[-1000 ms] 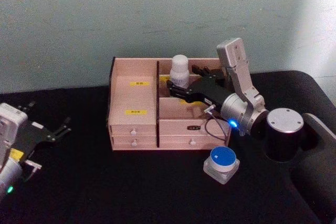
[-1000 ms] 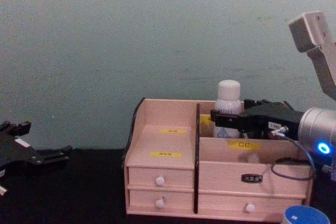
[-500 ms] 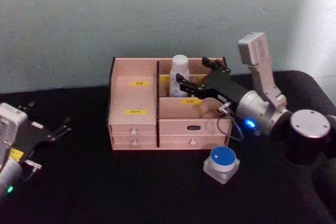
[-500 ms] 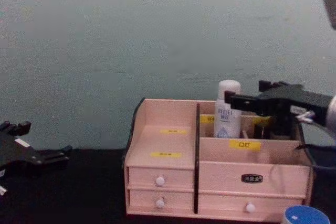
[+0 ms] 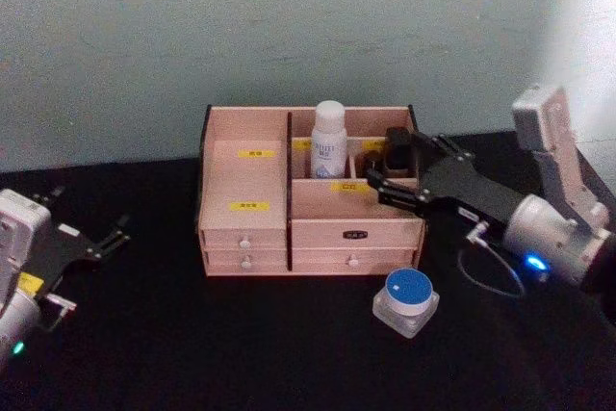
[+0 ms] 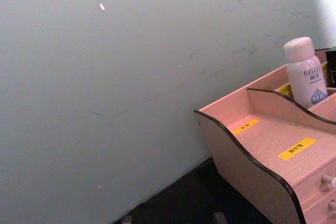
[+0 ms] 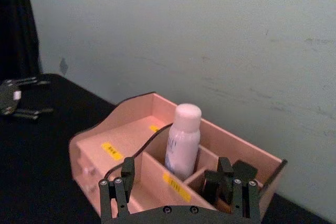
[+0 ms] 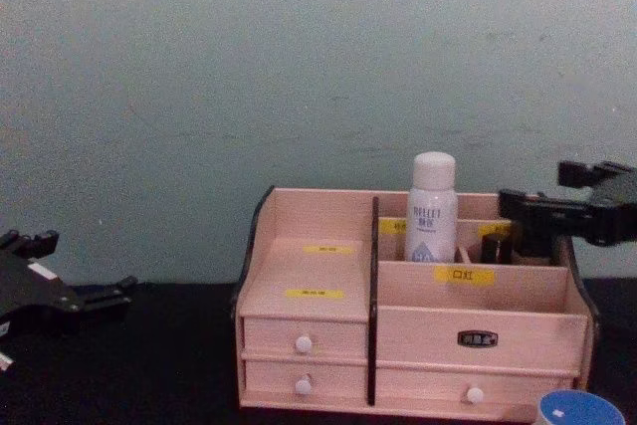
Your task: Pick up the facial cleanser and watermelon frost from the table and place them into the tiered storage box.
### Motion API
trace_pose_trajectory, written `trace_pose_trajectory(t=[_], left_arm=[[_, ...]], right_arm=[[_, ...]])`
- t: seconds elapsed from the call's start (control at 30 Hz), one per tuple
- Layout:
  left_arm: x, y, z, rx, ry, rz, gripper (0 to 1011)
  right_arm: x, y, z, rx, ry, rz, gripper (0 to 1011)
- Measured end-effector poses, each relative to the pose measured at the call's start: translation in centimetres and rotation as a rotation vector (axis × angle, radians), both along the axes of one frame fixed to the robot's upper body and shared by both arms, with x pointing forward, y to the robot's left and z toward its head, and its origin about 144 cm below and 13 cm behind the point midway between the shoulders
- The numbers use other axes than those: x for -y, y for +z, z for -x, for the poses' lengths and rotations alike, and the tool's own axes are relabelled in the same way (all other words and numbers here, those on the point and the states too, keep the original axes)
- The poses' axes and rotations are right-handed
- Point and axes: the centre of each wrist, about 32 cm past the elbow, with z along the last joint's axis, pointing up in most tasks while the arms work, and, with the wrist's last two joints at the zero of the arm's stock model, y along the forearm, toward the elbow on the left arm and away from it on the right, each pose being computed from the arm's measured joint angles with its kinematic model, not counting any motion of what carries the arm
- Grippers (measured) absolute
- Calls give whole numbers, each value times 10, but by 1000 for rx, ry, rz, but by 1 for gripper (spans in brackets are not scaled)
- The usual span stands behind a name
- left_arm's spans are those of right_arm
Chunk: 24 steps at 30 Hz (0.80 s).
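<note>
White cleanser [image 5: 328,137] set down, grip released.
It stands upright in the box's [image 5: 245,175] rear compartment, just right of the dark divider, with nothing touching it. A second ago the right gripper [image 5: 381,156] was open right by it; now it has drawn back to the box's right end, jaws spread and empty. One item looks done. The blue-lidded jar [image 5: 408,297], likely the watermelon frost, waits on the table [image 5: 241,344] in front. Far left, the left gripper [image 5: 89,211] sits parked, jaws apart.

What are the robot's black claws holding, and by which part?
Nothing. The right gripper stands open, jaws clear of the white plastic bottle; the left gripper is open and empty.
</note>
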Motion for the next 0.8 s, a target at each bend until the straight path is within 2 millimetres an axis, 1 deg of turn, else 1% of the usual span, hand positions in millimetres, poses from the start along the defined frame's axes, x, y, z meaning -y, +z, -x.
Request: trace_pose_trajectory(t=[0.1, 0.13, 0.3, 0.57, 0.8], left_arm=[[0, 0, 0, 0, 0, 0, 1001], [0, 0, 0, 0, 0, 0, 1001], [0, 0, 0, 0, 0, 0, 1001], [0, 0, 0, 0, 0, 0, 1001], [0, 0, 0, 0, 0, 0, 1001]], right_arm=[[7, 0, 8, -4, 8, 7, 1000], [12, 0, 14, -7, 15, 13, 1000], [24, -1, 31, -27, 43, 39, 1000], [32, -7, 48, -97, 73, 67, 1000], [31, -14, 54, -152, 89, 88, 1000]])
